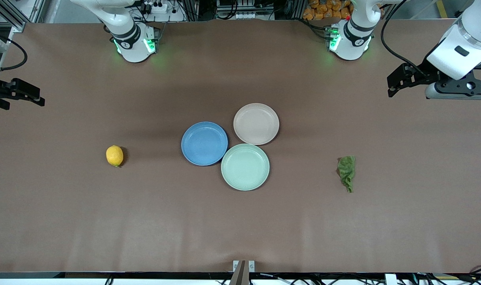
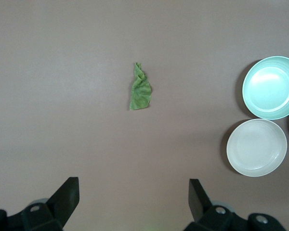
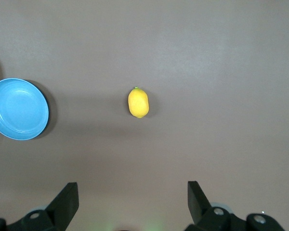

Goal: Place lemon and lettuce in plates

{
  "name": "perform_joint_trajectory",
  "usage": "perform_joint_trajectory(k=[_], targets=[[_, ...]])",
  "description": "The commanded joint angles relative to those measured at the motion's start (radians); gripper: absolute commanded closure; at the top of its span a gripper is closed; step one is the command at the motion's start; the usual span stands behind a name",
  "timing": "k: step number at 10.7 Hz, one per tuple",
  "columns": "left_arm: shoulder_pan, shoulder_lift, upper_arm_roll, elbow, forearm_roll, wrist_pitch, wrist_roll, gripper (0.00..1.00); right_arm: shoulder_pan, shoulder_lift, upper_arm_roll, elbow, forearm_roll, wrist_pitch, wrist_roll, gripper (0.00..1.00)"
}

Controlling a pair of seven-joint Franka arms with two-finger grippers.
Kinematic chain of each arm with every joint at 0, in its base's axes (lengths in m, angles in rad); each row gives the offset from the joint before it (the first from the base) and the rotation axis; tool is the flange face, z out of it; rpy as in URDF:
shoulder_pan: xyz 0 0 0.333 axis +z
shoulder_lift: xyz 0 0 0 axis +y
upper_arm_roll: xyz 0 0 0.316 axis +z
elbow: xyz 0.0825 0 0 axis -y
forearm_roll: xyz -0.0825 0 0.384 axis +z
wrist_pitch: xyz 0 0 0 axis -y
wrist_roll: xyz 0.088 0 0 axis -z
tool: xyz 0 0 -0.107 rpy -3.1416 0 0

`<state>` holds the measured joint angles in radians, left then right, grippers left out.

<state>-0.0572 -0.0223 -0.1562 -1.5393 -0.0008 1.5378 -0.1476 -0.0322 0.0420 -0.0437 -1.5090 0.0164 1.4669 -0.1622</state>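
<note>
The yellow lemon (image 1: pixel 114 155) lies on the brown table toward the right arm's end; it also shows in the right wrist view (image 3: pixel 138 102). The green lettuce (image 1: pixel 347 167) lies toward the left arm's end and shows in the left wrist view (image 2: pixel 140 89). The blue plate (image 1: pixel 204 143) and the beige-pink plate (image 1: pixel 256 123) sit empty mid-table, side by side. My left gripper (image 1: pixel 389 86) is open and empty, up over the table's left arm end, apart from the lettuce (image 2: pixel 134 190). My right gripper (image 1: pixel 27 99) is open and empty over the right arm's end, apart from the lemon (image 3: pixel 133 192).
A mint-green plate (image 1: pixel 245 166) sits empty against the blue and beige plates, nearer the front camera. The beige plate (image 2: pixel 256 147) and mint plate (image 2: pixel 272 87) show in the left wrist view, the blue plate (image 3: pixel 19 109) in the right wrist view.
</note>
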Motion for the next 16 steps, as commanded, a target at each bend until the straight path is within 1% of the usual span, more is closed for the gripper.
perform_joint_trajectory(k=[1,4,16], targets=[[-0.003,0.007,-0.002,0.019,-0.005,-0.021,0.023,0.00,-0.008,-0.004,0.005,0.001,0.000,-0.002,0.012,0.00],[-0.003,0.007,-0.017,0.019,-0.004,-0.021,0.017,0.00,-0.008,-0.004,0.004,0.001,0.002,-0.002,0.013,0.00],[0.005,0.005,-0.017,0.019,0.002,-0.019,0.028,0.00,-0.012,-0.004,0.004,0.000,0.007,0.000,0.012,0.00]])
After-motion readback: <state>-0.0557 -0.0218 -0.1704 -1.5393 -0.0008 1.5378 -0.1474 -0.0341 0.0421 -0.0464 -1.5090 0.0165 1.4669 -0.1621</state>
